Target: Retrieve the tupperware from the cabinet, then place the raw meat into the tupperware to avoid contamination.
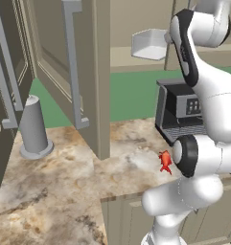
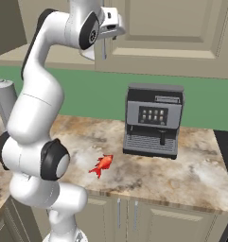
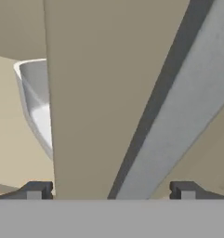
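The tupperware (image 1: 149, 44) is a pale translucent box standing on the beige shelf of the cabinet (image 1: 78, 62), whose left door swings wide open. My gripper (image 2: 113, 27) is raised to shelf height at the left edge of the closed right door. It is open. In the hand view its fingertips (image 3: 36, 190) stand far apart, and the door's beige edge and grey bar handle (image 3: 178, 116) run between them; the gripper (image 3: 111, 190) holds nothing. Part of the tupperware (image 3: 35, 93) shows behind the door edge. The raw meat (image 1: 165, 161) (image 2: 102, 165) lies on the marble counter in front of the coffee machine.
A coffee machine (image 2: 153, 120) (image 1: 181, 111) stands at the back of the counter (image 2: 191, 175). A grey cylinder on a round base (image 1: 34, 128) stands to the left under the open door. A dark brown cabinet (image 1: 2, 100) is at the far left.
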